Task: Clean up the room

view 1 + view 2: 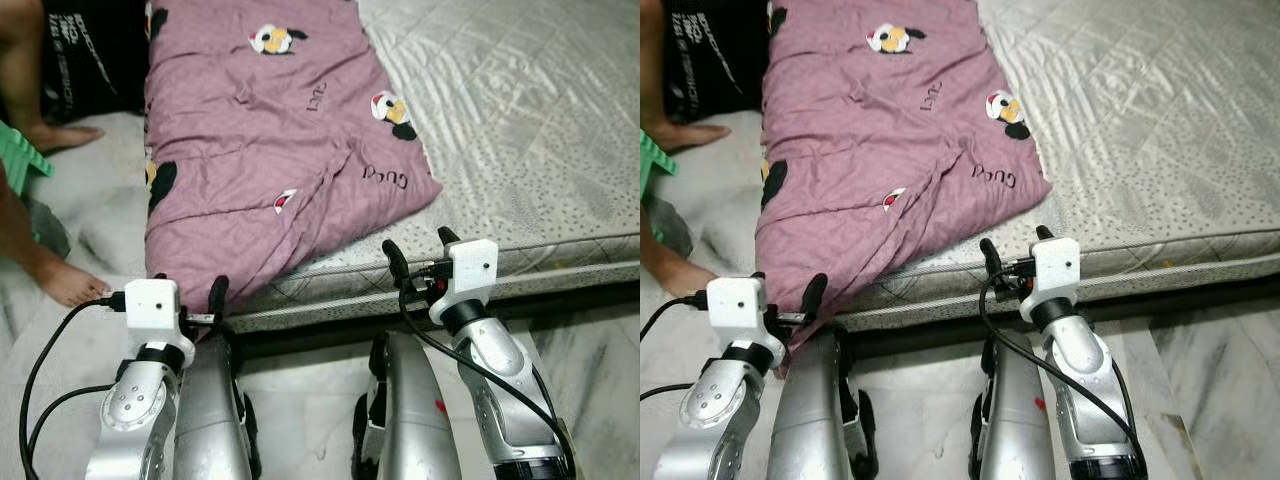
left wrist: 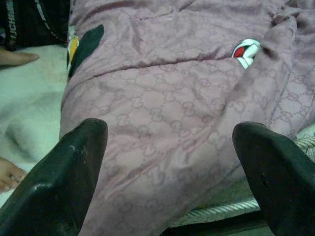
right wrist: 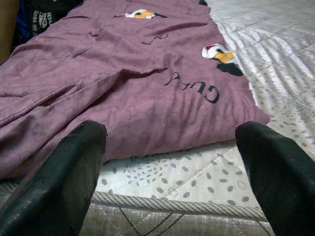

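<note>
A mauve quilt (image 1: 260, 150) with cartoon prints lies spread over the left part of a pale mattress (image 1: 520, 120), its near corner hanging over the bed's front edge. My left gripper (image 1: 187, 290) is open at that hanging corner, the cloth (image 2: 167, 147) right in front of its fingers (image 2: 69, 182). My right gripper (image 1: 418, 246) is open too, held at the mattress's front edge just right of the quilt's lower hem (image 3: 162, 132), with nothing between its fingers (image 3: 64, 182).
A person's bare foot (image 1: 70, 283) rests on the floor at the left, another foot (image 1: 60, 133) farther back beside a dark bag (image 1: 85, 55). A green object (image 1: 22, 158) sticks in at the left edge. The bed frame's dark gap (image 1: 560, 290) runs under the mattress.
</note>
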Controlling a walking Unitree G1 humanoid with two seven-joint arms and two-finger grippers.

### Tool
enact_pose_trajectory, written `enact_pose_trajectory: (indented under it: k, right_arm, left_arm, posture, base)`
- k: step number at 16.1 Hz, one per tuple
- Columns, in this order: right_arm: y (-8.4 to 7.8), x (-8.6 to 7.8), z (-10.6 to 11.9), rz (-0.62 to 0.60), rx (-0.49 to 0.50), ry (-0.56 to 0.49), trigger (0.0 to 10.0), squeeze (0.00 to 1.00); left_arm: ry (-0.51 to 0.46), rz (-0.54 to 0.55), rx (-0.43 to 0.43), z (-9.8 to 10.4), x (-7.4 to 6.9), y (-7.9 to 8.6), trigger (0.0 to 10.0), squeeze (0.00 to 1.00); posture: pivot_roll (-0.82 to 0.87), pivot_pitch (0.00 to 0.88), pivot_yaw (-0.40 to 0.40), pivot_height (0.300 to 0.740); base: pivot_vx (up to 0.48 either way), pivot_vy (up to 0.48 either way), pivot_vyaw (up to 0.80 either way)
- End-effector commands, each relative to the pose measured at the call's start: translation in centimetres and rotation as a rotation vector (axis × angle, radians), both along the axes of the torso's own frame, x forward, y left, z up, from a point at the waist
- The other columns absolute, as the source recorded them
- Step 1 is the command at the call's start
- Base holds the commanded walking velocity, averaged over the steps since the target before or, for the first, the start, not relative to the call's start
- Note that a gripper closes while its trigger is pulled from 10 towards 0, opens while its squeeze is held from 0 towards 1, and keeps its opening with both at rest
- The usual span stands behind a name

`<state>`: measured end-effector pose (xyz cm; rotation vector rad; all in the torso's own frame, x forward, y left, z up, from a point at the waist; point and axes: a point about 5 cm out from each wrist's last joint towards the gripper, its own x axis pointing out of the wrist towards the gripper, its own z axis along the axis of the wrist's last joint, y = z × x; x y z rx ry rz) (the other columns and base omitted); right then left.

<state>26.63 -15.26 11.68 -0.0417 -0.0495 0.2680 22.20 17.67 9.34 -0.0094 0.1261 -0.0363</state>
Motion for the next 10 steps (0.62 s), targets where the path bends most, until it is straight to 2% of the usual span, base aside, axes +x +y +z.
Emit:
enact_pose_trajectory:
  k: [1, 3, 8, 10]
  right_arm:
    - [-0.14, -0.13, -0.70, 0.006, -0.009, 0.038, 10.0, 0.00]
    - [-0.05, 0.06, -0.66, 0.023, -0.020, 0.033, 10.0, 0.00]
    - [0.36, 0.25, -0.51, 0.046, -0.035, 0.019, 10.0, 0.00]
    - [0.22, 0.41, -0.52, 0.039, -0.046, 0.019, 10.0, 0.00]
  left_arm:
    - [0.011, 0.004, 0.001, 0.03, -0.29, 0.05, 10.0, 0.00]
    - [0.021, 0.007, 0.005, 0.07, -0.28, 0.23, 10.0, 0.00]
    - [0.024, 0.005, 0.008, 0.29, -0.25, 0.29, 10.0, 0.00]
    - [0.013, -0.012, -0.005, 0.43, -0.21, 0.05, 10.0, 0.00]
  posture:
    - [0.03, 0.263, -0.020, 0.553]
    - [0.04, 0.269, -0.019, 0.553]
    - [0.03, 0.275, -0.023, 0.553]
    - [0.03, 0.274, -0.025, 0.553]
  base:
    - [0.000, 0.000, 0.00]
    - [0.000, 0.000, 0.00]
    - [0.000, 0.000, 0.77]
    - [0.000, 0.000, 0.00]
